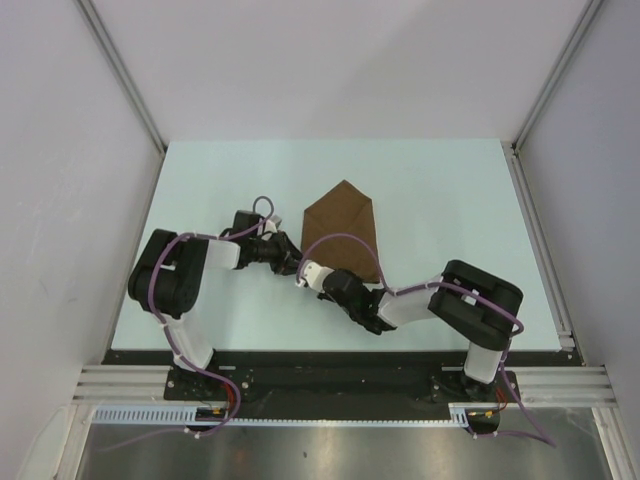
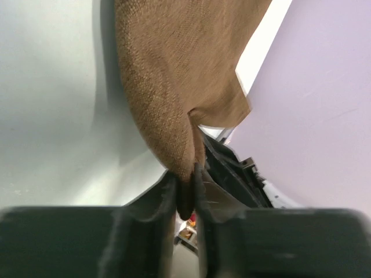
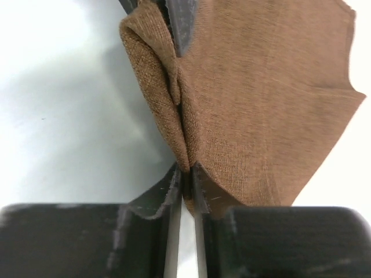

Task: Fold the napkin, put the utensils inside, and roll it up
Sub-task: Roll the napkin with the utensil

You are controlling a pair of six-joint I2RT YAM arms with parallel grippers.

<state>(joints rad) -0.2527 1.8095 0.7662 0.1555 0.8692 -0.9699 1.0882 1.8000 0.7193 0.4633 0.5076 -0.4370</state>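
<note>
I saw the napkin (image 1: 345, 225) lying near the middle of the pale worktop (image 1: 450, 200), roughly as far from the left edge as from the right. It was folded into a kite-like shape. The point aimed at the far edge and the wider end faced the arms. Up close the brown cloth showed a coarse, plain weave.

Both arms reached in to the napkin's near left side. The left gripper (image 1: 288, 256) came in from the worktop's left edge. In its wrist view the two fingers (image 2: 165, 197) were drawn close together with a bunched fold of the napkin pinched between them. Ahead of the grip, the cloth stood up off the worktop in a ridge.

The right gripper (image 1: 306, 274) sat just beside the left one, on the side toward the near edge. Its fingers (image 3: 165, 185) were likewise almost together, clamped on a crease along the same side of the napkin. The two tools were so close that a dark part of each showed in the other's wrist view. I could not tell whether they touched.

A purple cable (image 1: 350, 240) from the right arm arced over the near part of the napkin in the overhead view. Any marking on the arms was too small for me to read.
</note>
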